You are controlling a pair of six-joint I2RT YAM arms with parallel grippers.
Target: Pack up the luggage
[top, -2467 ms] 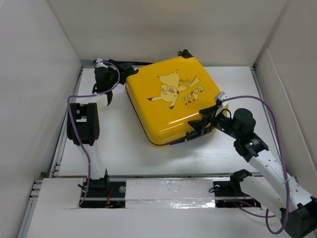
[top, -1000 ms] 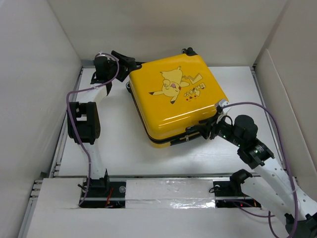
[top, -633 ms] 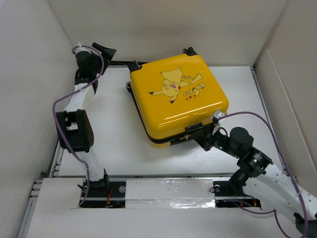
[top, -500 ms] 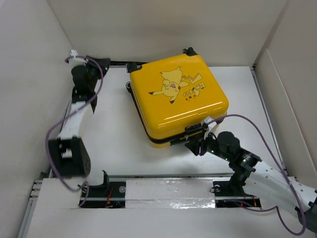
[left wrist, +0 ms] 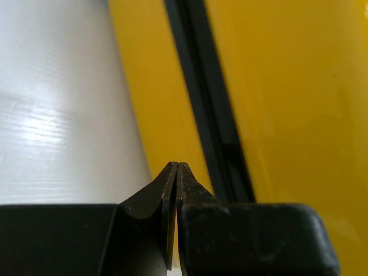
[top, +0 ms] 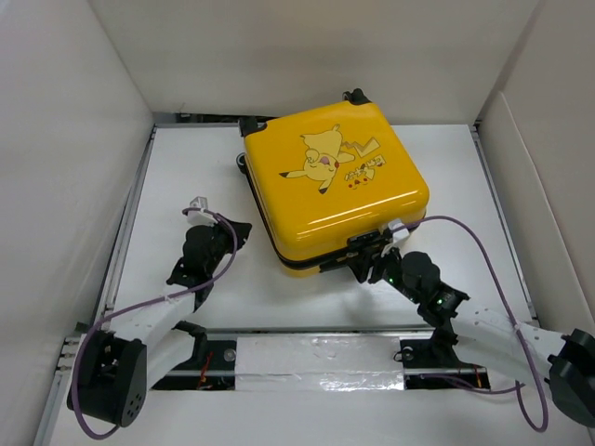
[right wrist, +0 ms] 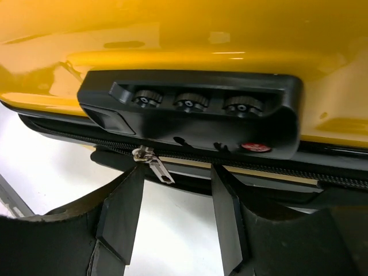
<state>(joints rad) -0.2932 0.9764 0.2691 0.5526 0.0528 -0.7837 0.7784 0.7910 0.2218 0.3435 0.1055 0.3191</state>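
The luggage [top: 335, 181], a yellow hard-shell suitcase, lies closed and flat on the table with its Pikachu face up. My left gripper [top: 236, 230] is shut and empty, a little left of the case's near-left side. In the left wrist view its tips [left wrist: 176, 167] point at the yellow shell [left wrist: 287, 86] and black zipper band [left wrist: 207, 115]. My right gripper [top: 368, 262] is open at the near edge, low under the black combination lock [right wrist: 195, 112]. A silver zipper pull [right wrist: 155, 165] hangs between the fingers [right wrist: 123, 213], next to the left one; the right gripper [right wrist: 178, 172] holds nothing.
White walls enclose the table on the left, back and right. A metal rail [top: 307, 353] runs along the near edge by the arm bases. The case's black wheels [top: 353, 96] point toward the back wall.
My left arm swung from the far left corner down to the case's near-left side, and its gripper shut. My right gripper dropped and stayed near the lock, closing partway.
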